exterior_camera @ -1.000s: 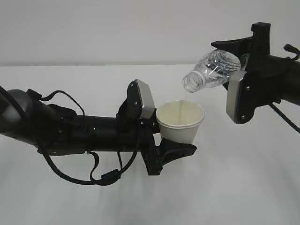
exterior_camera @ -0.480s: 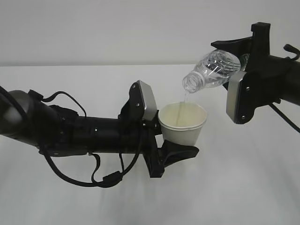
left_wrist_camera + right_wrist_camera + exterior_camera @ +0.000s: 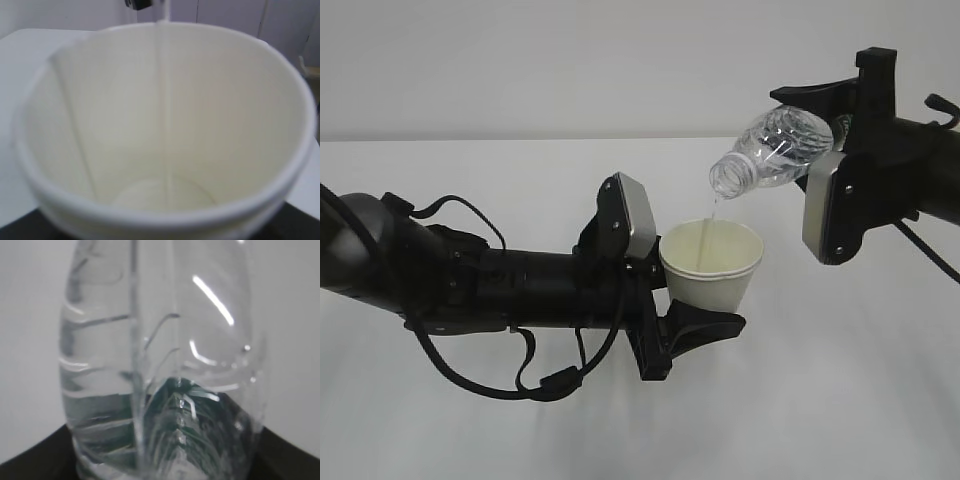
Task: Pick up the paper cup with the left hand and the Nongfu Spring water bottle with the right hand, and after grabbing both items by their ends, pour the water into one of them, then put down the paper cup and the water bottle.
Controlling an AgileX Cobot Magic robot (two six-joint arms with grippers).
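Nearest the camera, above the white table [image 3: 840, 400], the left gripper [image 3: 692, 300] has its jaws clamped around the paper cup [image 3: 712, 263], holding it upright, clear of the table. Just above the cup's far rim, a thin stream of water [image 3: 714, 208] falls from the open neck into the cup. Up and to the right of the cup, the Nongfu Spring water bottle [image 3: 775, 150] tilts neck-down, its base end grasped in the jaws of the right gripper [image 3: 840, 125].
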